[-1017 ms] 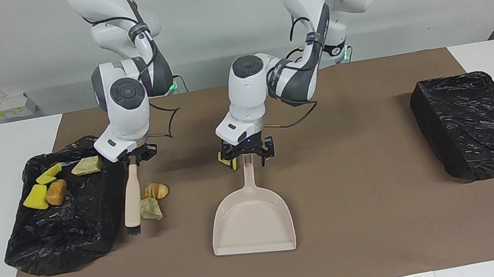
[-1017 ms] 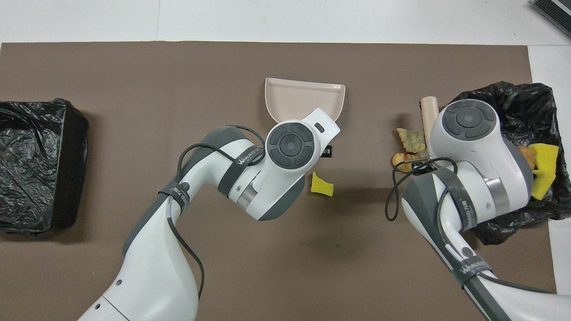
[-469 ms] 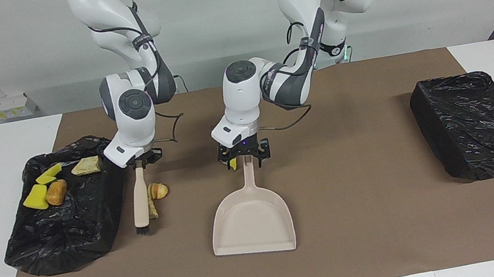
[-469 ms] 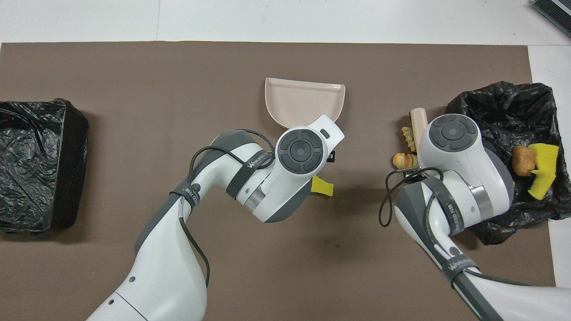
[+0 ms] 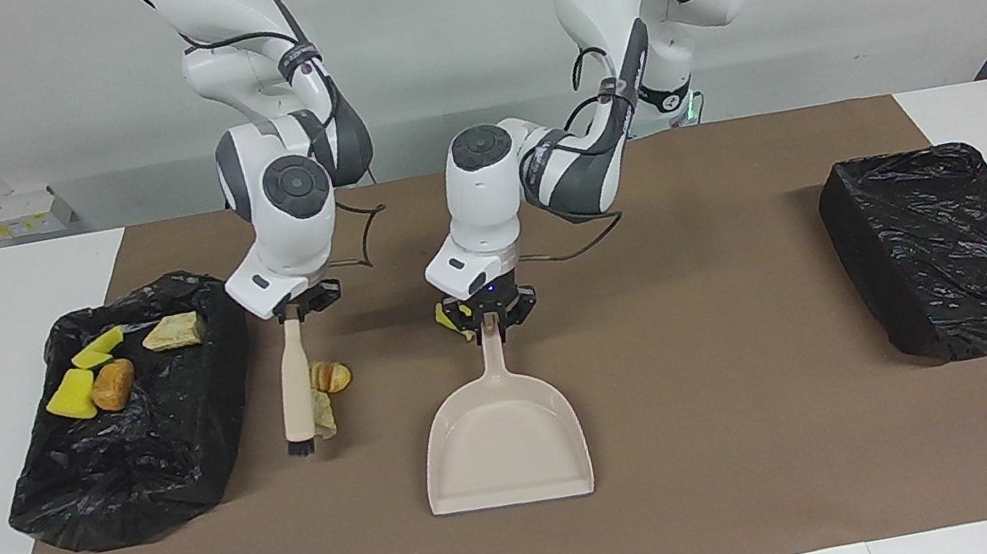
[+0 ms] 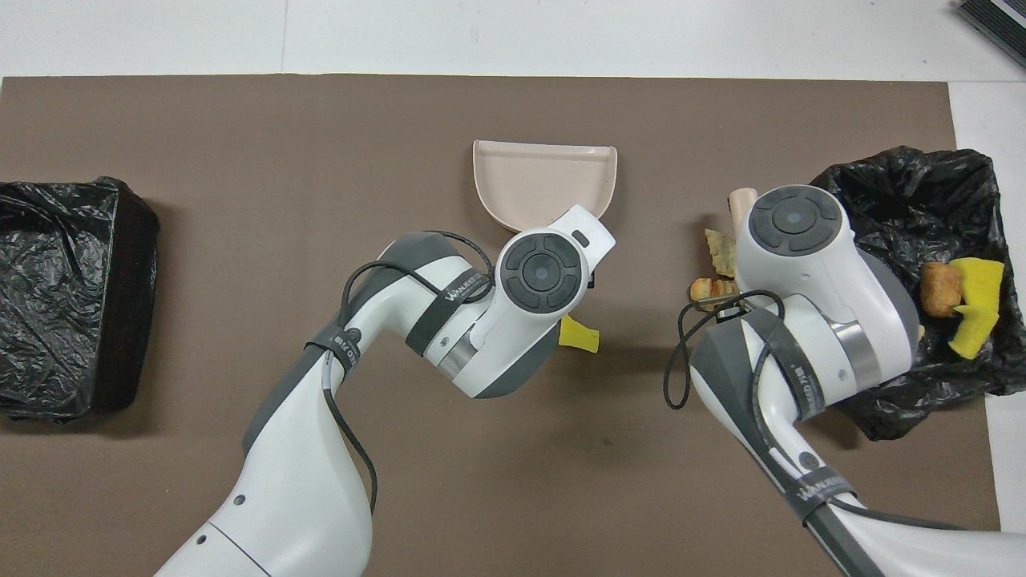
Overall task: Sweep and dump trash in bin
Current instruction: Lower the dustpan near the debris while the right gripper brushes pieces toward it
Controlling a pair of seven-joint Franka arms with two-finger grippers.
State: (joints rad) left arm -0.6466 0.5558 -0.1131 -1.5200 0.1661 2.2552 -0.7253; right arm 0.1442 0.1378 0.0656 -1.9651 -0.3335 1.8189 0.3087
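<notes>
while the brush (image 5: 295,393) hangs from the right gripper (image 5: 302,303), whose fingers are pinched on the top of its handle, its bristles sit on the brown mat (image 5: 745,436) with two bits of trash right against them: a golden bread-like lump (image 5: 330,376) and a tan crumpled lump (image 5: 324,416), both on the side of the brush toward the dustpan (image 5: 505,447). the left gripper (image 5: 486,315) is down over the dustpan's handle end with its fingertips drawn in on the handle, so it appears to grip it, and the pan lies flat on the mat with its mouth turned away from the robots and nothing in it. a yellow sponge chunk (image 6: 579,335) lies on the mat just beside the left gripper, nearer to the robots than the pan. at the right arm's end of the table a black-lined bin (image 5: 129,453) holds four bits (image 5: 91,380), yellow and brown. a second black-lined bin (image 5: 950,247) sits at the left arm's end. judged from this, more than half the trash is binned; three bits are left to sweep into the pan and dump.
</notes>
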